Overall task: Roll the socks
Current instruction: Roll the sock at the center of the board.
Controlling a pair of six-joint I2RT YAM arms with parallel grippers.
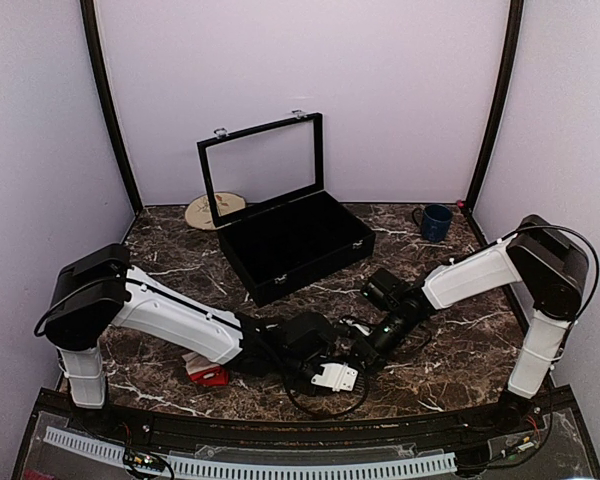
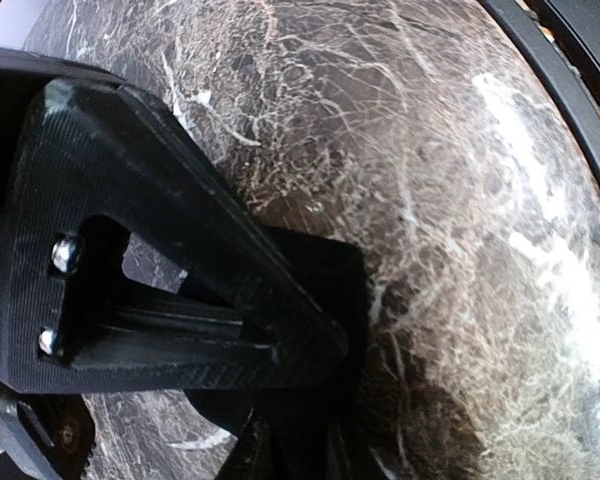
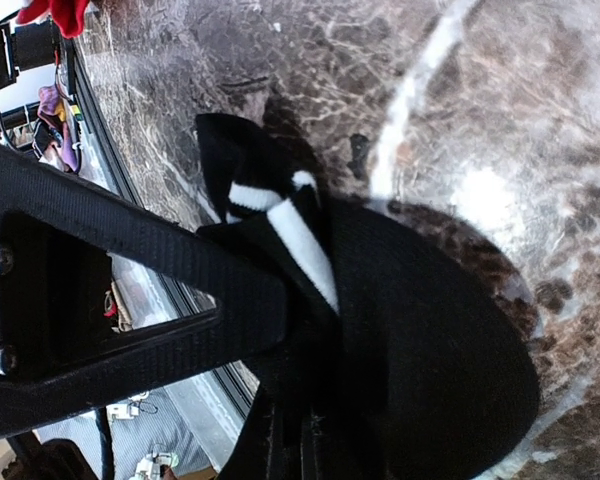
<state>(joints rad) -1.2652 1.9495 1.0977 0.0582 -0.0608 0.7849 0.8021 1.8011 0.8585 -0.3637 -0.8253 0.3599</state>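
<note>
Top view: the red sock [image 1: 209,374] lies on the worktop [image 1: 460,350] beside my left arm. Left camera: I cannot tell if the left hand [image 2: 312,392] grips. Only the right camera shows my right hand [image 3: 290,370] clenched on black striped cloth [image 3: 430,370].

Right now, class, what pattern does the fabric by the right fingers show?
The fabric is black with white stripes; right wrist view best.
</note>
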